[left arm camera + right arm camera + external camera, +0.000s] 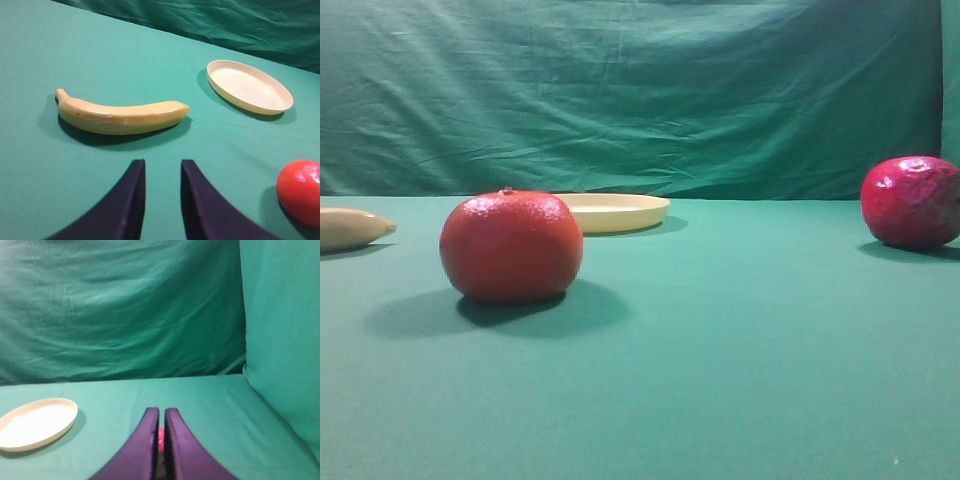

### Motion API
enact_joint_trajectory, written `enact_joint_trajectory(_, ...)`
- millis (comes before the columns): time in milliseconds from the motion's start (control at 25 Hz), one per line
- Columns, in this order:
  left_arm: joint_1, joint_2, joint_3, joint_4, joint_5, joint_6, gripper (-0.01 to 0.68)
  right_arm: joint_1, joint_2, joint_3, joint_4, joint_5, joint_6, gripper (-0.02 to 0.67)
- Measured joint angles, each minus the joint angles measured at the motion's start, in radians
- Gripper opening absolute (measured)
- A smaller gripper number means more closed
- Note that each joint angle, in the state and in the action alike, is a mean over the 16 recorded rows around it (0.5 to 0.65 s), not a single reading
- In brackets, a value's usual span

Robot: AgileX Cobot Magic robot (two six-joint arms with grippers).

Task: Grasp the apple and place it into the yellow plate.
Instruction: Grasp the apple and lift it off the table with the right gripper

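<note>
The apple (912, 200), magenta-red and wrinkled, sits on the green table at the far right. In the right wrist view only a sliver of the apple (161, 439) shows through the slit between the fingers. My right gripper (161, 410) is shut with its fingers nearly touching and grips nothing. The yellow plate (615, 211) lies empty at the back centre, and also shows in the left wrist view (248, 86) and the right wrist view (36, 422). My left gripper (163, 162) is slightly open and empty, hovering in front of a banana. Neither gripper shows in the exterior high view.
An orange-red tangerine-like fruit (511, 246) stands in front of the plate, and shows at the right edge of the left wrist view (300, 190). A pale banana (120, 116) lies at the left (352, 227). A green cloth backdrop (640, 90) closes the back and the right side.
</note>
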Motion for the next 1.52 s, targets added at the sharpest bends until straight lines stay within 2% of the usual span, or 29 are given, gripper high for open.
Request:
enact_joint_trajectory(520, 0.0, 0.0, 0.0, 0.0, 0.0, 0.0, 0.157, 0.0, 0.573, -0.376, 0.002, 0.303, -0.149, 0.0)
enact_joint_trajectory(760, 0.0, 0.0, 0.0, 0.0, 0.0, 0.0, 0.157, 0.0, 0.804, -0.511, 0.01, 0.389, -0.189, 0.002)
enact_joint_trajectory(880, 0.0, 0.0, 0.0, 0.0, 0.0, 0.0, 0.157, 0.0, 0.91, -0.573, 0.016, 0.416, -0.203, 0.026)
enact_joint_trajectory(1040, 0.0, 0.0, 0.0, 0.0, 0.0, 0.0, 0.157, 0.005, 1.043, -0.655, 0.028, 0.444, -0.226, 0.131)
enact_joint_trajectory(1400, 0.0, 0.0, 0.0, 0.0, 0.0, 0.0, 0.157, 0.034, 1.319, -0.846, 0.055, 0.48, -0.278, 0.489)
enact_joint_trajectory(1520, 0.0, 0.0, 0.0, 0.0, 0.0, 0.0, 0.157, 0.044, 1.408, -0.907, 0.06, 0.486, -0.288, 0.586)
